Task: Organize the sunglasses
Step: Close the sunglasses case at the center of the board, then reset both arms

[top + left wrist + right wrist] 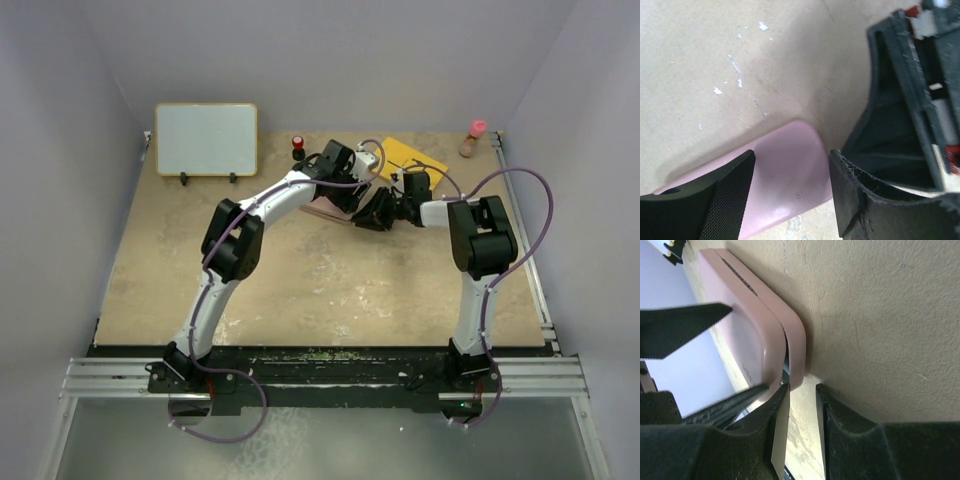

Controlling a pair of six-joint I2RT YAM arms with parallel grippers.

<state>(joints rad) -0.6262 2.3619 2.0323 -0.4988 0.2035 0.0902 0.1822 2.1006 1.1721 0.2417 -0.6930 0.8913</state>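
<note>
The pink case point(322, 211) lies at the back middle of the table, its lid almost shut with a thin dark slit along the seam point(785, 360). The sunglasses are hidden. My left gripper point(791, 156) is open and straddles the rounded end of the case point(785, 175) from above; I cannot tell if the fingers touch it. My right gripper point(802, 390) is at the same end, its jaws a narrow gap apart with nothing clearly between them. Its left fingertip point(781, 395) sits at the seam of the case point(747, 325). In the top view the grippers meet over the case: the left point(352, 198), the right point(385, 212).
A yellow sheet point(405, 155) lies just behind the grippers. A white board in a wooden frame point(205, 139) stands at the back left. A small red and black object point(297, 147) and a pink-capped bottle point(473, 138) stand along the back edge.
</note>
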